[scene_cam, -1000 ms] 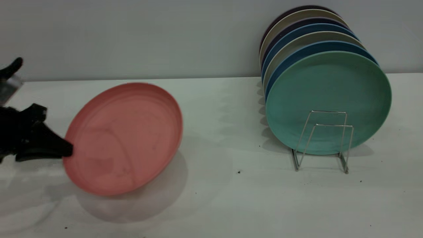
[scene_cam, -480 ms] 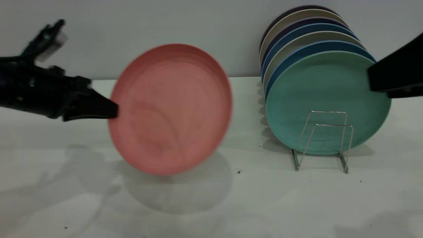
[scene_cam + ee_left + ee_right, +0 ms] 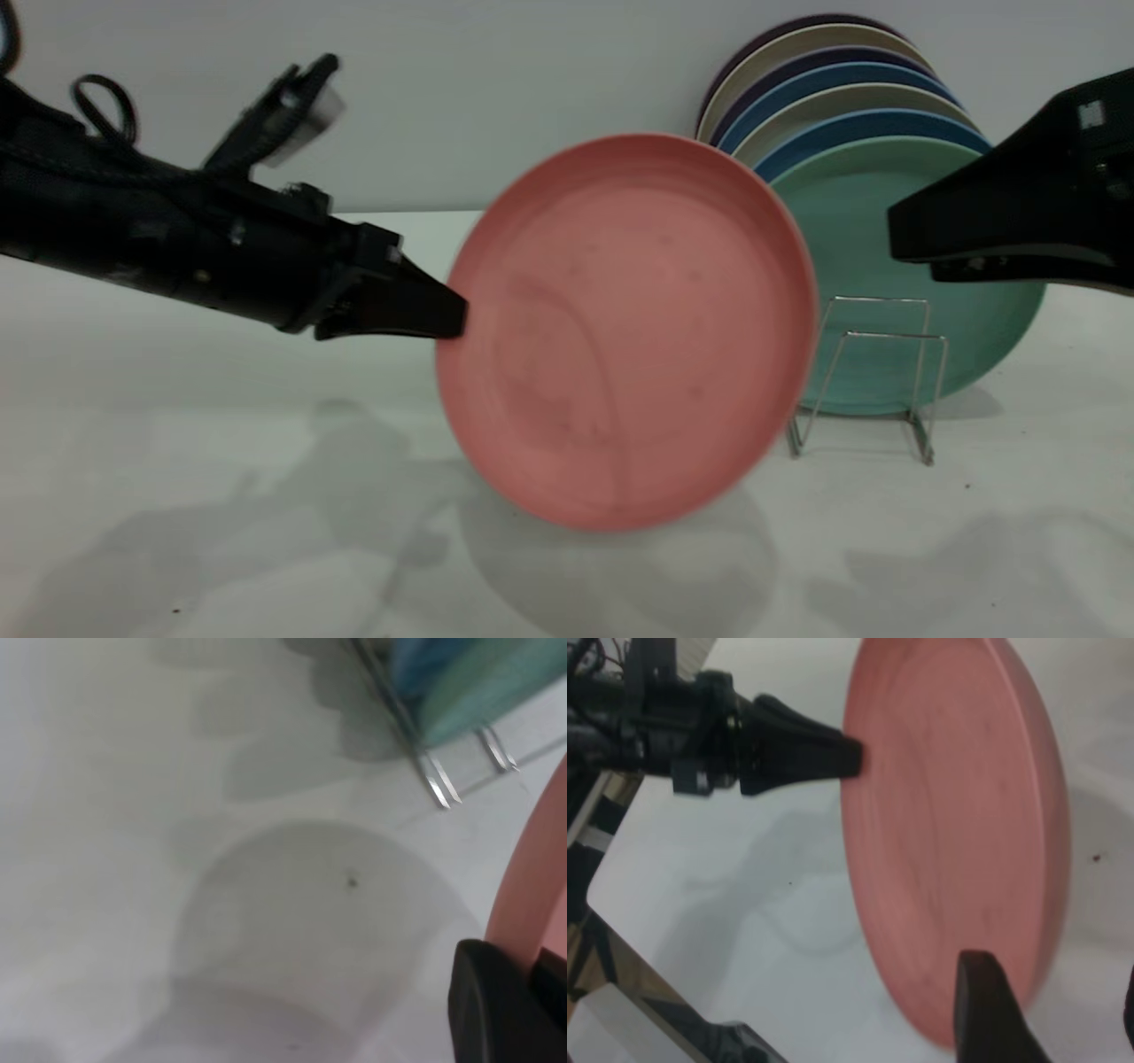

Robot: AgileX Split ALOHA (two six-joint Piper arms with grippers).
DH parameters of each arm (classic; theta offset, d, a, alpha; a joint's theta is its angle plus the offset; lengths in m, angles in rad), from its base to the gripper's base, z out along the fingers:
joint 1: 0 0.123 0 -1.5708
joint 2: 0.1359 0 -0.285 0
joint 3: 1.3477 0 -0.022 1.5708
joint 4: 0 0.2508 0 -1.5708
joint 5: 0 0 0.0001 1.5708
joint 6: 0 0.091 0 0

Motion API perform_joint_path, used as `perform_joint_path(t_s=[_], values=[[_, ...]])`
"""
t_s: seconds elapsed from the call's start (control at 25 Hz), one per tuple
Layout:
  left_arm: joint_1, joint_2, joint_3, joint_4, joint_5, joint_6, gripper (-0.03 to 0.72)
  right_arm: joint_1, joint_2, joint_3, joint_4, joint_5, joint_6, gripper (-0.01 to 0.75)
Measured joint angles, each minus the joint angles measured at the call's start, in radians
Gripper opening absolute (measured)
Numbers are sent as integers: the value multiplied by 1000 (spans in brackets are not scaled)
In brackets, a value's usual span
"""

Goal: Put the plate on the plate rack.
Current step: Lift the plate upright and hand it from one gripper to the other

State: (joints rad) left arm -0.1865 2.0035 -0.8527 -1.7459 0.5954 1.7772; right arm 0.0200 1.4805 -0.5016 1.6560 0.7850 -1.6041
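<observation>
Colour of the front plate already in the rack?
Teal-green plate, clearest in the exterior view.

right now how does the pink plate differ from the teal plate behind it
The pink plate hangs in the air, pinched at its rim by the left gripper; the teal plate stands slotted in the plate rack. The pink plate is alone, the teal one fronts a row of other plates. The pink plate partly hides the teal one. Both are round, shallow and near upright.

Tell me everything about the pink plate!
The plate is round, shallow and matte salmon pink, with a low rim and faint scuffs. It is lifted off the table and stands nearly upright, its hollow side facing the exterior camera. The left gripper pinches its rim. It partly hides the teal plate in the plate rack.
</observation>
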Motion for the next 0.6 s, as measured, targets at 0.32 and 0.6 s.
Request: perform_joint_path(t_s=[0.32, 0.6], values=[[-60, 0, 0, 0, 32, -16, 18, 0, 109, 0, 62, 8, -77, 390], [-61, 0, 0, 0, 95, -36, 18, 0, 159, -4, 112, 67, -108, 390]])
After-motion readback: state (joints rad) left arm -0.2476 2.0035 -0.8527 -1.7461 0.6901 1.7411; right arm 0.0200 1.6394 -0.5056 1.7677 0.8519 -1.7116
